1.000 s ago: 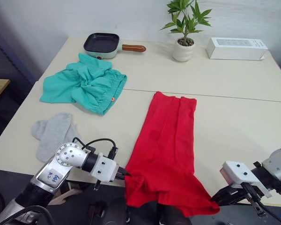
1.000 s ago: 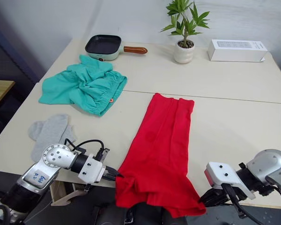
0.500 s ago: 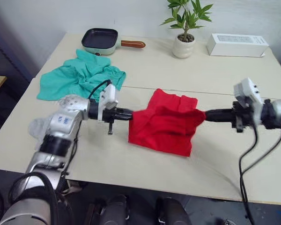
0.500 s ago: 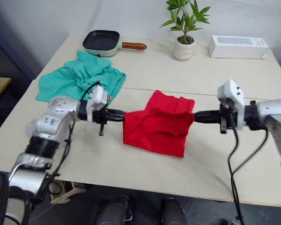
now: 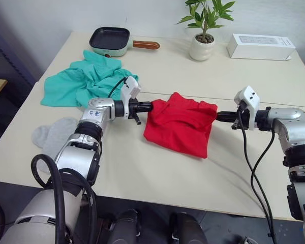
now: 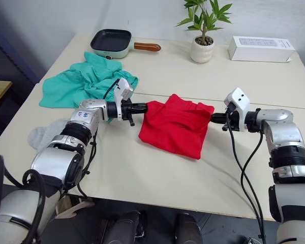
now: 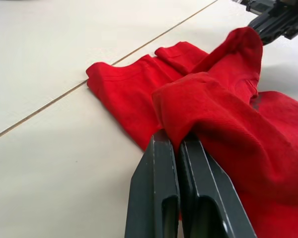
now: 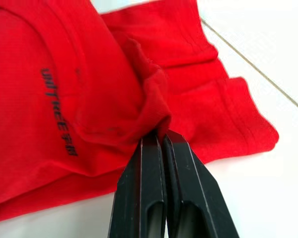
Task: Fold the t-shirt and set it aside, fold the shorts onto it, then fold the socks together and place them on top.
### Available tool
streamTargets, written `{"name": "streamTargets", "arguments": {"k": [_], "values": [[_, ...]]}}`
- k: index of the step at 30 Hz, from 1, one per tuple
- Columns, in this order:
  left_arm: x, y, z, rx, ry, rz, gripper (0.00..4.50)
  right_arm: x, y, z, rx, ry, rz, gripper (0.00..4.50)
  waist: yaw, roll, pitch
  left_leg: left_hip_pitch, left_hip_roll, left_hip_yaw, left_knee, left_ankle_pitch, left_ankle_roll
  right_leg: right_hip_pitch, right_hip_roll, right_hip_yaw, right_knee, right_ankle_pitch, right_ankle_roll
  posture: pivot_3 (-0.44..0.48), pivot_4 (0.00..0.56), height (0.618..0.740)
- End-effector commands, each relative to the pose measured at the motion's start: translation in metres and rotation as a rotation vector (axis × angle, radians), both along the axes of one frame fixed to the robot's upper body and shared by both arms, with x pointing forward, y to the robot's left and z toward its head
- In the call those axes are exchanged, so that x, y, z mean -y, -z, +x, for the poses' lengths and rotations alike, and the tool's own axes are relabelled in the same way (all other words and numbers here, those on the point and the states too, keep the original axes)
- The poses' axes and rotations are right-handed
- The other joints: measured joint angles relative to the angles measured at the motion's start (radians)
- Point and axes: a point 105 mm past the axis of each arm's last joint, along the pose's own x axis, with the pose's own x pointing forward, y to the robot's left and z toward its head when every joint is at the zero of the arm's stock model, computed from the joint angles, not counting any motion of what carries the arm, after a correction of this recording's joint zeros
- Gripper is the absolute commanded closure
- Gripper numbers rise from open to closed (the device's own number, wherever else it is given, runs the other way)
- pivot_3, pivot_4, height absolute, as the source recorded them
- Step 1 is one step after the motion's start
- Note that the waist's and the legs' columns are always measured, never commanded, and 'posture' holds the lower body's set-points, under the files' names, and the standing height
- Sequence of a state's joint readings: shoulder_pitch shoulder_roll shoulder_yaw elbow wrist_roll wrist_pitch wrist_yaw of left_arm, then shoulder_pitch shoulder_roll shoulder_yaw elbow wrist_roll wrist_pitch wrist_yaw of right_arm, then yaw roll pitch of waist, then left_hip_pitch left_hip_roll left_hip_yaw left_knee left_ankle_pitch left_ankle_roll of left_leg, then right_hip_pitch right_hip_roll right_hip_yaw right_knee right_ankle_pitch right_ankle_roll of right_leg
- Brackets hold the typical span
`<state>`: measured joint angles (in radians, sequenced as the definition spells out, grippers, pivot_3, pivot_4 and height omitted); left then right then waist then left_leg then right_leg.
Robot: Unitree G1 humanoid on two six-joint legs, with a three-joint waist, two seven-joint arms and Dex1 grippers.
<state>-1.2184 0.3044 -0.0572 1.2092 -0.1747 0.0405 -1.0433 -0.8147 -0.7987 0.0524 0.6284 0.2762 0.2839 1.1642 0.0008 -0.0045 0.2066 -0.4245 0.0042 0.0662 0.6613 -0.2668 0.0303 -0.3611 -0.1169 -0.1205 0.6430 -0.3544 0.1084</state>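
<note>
One t-shirt (image 5: 180, 126), red and folded over on itself, lies on the desk (image 5: 142, 178) between the two sets of fingers. The left gripper (image 7: 178, 144) has its two black fingers pressed together on a bunched fold at one side edge of the t-shirt; the right gripper (image 8: 161, 135) pinches the opposite edge in the same way, its fingers closed on a puckered ridge of fabric. Dark lettering shows on the cloth beside the right fingers. Two light grey socks (image 5: 53, 136) lie overlapping on the outer side of the left arm, well apart from its fingers. One pair of teal shorts (image 5: 84, 84), crumpled, lies just beyond the left fingers. Farther off, at the desk's far edge, stand one small pan (image 5: 111, 40) with a brown handle, one potted plant (image 5: 203, 35) and one white box (image 5: 260, 47).
</note>
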Motion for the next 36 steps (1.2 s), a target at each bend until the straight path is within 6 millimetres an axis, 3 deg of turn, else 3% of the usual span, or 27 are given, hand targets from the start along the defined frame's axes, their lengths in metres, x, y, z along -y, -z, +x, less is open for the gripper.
{"name": "streamTargets", "arguments": {"k": [1,5,14,17,18,22,26,27,28,29,33,36], "values": [[0.004,-0.016,0.003,0.054,0.004,-0.010,4.50,0.017,-0.011,-0.001,0.054,0.064,0.013,4.48,0.000,0.000,0.000,0.000,0.000,0.000,0.001,0.000,0.000,0.000,0.000,0.000,0.001,0.000,0.000,0.000,0.150,0.740],[0.011,-0.020,0.005,0.068,-0.008,-0.012,4.50,0.022,-0.014,0.002,0.068,0.110,0.057,4.48,-0.001,0.000,0.000,0.000,0.000,0.000,0.001,0.000,0.000,0.000,0.000,0.001,0.001,0.000,0.000,0.000,0.150,0.740],[0.029,-0.018,0.014,0.083,-0.088,0.003,4.50,0.025,0.002,0.012,0.065,0.216,0.077,4.48,-0.001,0.000,0.000,0.000,0.000,0.000,0.001,0.000,0.000,0.000,0.000,0.001,0.002,0.000,0.000,0.000,0.150,0.740],[0.024,-0.019,0.025,0.125,-0.210,0.021,4.50,0.029,0.007,0.019,0.082,0.284,0.095,4.48,-0.001,0.000,0.000,0.000,0.000,0.000,0.001,0.000,0.000,0.000,0.000,0.001,0.002,0.000,0.000,0.000,0.150,0.740],[0.020,-0.021,0.030,0.142,-0.263,0.018,4.04,0.033,0.006,0.022,0.095,0.336,0.118,4.50,-0.002,0.000,0.000,0.000,0.000,0.000,0.001,0.000,0.000,0.000,0.000,0.001,0.002,0.000,0.000,0.000,0.150,0.740],[-0.004,-0.028,0.044,0.197,-0.446,0.044,2.87,0.046,0.006,0.026,0.144,0.456,0.152,3.44,-0.002,0.000,0.000,0.000,0.000,0.000,0.001,0.000,0.000,-0.001,-0.001,0.001,0.003,0.000,0.001,0.000,0.150,0.740],[-0.017,-0.020,0.044,0.204,-0.452,0.097,1.75,0.079,0.004,0.022,0.226,0.640,0.173,2.26,-0.002,0.000,0.000,0.000,-0.001,0.000,0.001,0.000,0.000,-0.001,-0.001,0.001,0.003,0.000,0.001,0.000,0.150,0.740],[-0.019,-0.019,0.044,0.213,-0.448,0.115,1.71,0.084,0.004,0.020,0.236,0.660,0.182,1.88,-0.001,0.000,0.000,0.000,-0.001,0.000,0.001,0.000,0.000,-0.001,-0.001,0.002,0.003,0.000,0.001,0.000,0.150,0.740],[-0.020,-0.018,0.041,0.240,-0.415,0.135,1.71,0.081,-0.002,0.014,0.280,0.627,0.202,1.58,0.001,0.000,0.000,0.001,-0.001,0.000,0.001,0.000,0.000,-0.001,-0.001,0.002,0.003,0.000,0.000,0.000,0.150,0.740],[-0.020,-0.018,0.038,0.267,-0.369,0.150,1.23,0.074,-0.006,0.008,0.303,0.575,0.219,1.24,0.002,0.000,0.000,0.001,-0.001,0.000,0.001,0.000,0.000,-0.001,-0.001,0.002,0.003,0.000,0.001,0.000,0.150,0.740],[-0.011,-0.017,0.011,0.411,-0.093,0.171,0.17,0.032,-0.012,-0.026,0.358,0.266,0.150,0.01,-0.001,0.000,0.000,0.001,-0.002,0.001,-0.001,0.000,0.000,-0.001,-0.001,0.003,0.002,0.000,0.001,0.000,0.150,0.740],[-0.010,-0.003,-0.021,0.518,0.156,0.197,0.03,-0.004,-0.001,-0.057,0.321,0.065,0.076,0.00,0.000,0.000,0.000,0.002,-0.002,0.002,-0.002,0.000,0.000,-0.001,0.000,0.004,0.002,0.000,0.001,0.000,0.150,0.740]]}}
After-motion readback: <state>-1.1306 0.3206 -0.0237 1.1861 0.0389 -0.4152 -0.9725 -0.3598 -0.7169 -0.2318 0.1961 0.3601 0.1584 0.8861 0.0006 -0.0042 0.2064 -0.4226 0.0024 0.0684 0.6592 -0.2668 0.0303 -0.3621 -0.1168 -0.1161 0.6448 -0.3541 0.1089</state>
